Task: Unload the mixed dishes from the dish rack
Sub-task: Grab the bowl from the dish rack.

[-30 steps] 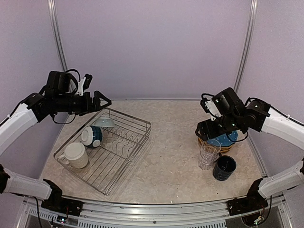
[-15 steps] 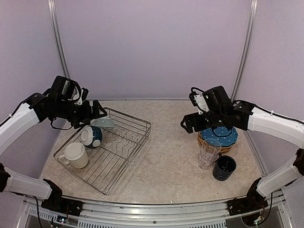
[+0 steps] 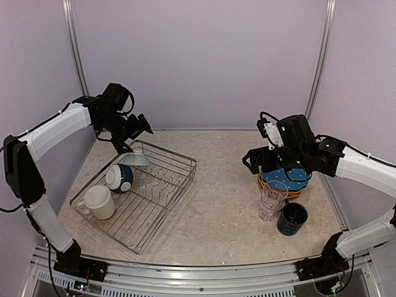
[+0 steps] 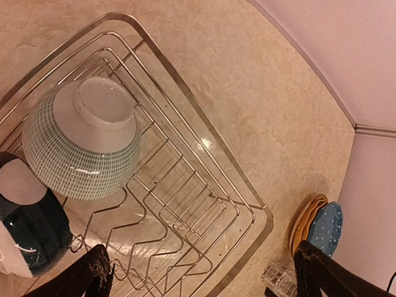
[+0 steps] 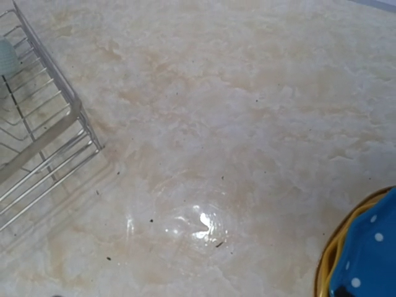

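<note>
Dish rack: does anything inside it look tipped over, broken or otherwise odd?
Nothing looks broken or spilled. In the dish rack, the pale striped bowl lies base-up and tilted at the far end, and the dark teal bowl beside it lies on its side. The cream mug seems upside down.

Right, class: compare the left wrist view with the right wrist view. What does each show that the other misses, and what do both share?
Only the left wrist view: the whole upturned checked bowl, a dark teal dish beside it, a clear glass, and the left gripper, fingers wide apart. Only the right wrist view: small dark specks on the marbled table. Both: the dish rack, the blue dotted plate on yellow plates, and that table.
</note>
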Controlling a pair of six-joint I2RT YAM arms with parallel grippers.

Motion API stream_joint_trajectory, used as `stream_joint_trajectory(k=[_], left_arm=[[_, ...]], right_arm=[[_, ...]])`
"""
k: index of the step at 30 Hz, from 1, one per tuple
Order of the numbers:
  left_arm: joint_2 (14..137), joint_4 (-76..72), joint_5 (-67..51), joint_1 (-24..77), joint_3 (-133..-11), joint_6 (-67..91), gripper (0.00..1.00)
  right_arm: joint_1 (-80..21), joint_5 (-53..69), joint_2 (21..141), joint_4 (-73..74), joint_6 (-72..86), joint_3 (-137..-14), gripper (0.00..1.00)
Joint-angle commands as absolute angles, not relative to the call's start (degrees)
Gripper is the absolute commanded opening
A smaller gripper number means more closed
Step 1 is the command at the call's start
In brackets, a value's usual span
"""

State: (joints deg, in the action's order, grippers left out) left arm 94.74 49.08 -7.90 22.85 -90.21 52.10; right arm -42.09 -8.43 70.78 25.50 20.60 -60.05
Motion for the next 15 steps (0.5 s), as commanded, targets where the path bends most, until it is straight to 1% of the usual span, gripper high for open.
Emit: stream_joint_trajectory(k=[1, 5, 8, 12, 14, 15], left_arm=[[100.33, 49.66, -6.38, 23.84, -99.55, 55.88, 0.97], [106.18, 54.83, -1.42, 24.58, -108.26, 41.12, 0.95], [108.22, 57.59, 2.15, 23.80, -109.24, 33.64, 0.93], [109.55, 61.06, 2.49, 21.67, -110.34, 26.92, 0.90], [111.00, 63.42, 2.65, 20.53, -111.73, 25.12, 0.91], [111.77, 64.49, 2.75, 20.22, -112.58, 24.08, 0.92]], right_arm=[[-41.86, -9.24, 67.46, 24.17, 21.47, -57.97, 0.92], [-41.83, -9.33, 65.27, 24.58, 22.09, -56.71, 0.92], [-41.78, -9.27, 63.73, 24.76, 22.56, -55.81, 0.92], [-41.80, -10.07, 62.44, 25.11, 22.91, -55.39, 0.92], [-41.81, -10.12, 62.19, 25.21, 22.99, -55.58, 0.92], [-41.79, -10.19, 62.22, 25.25, 22.97, -55.73, 0.92]])
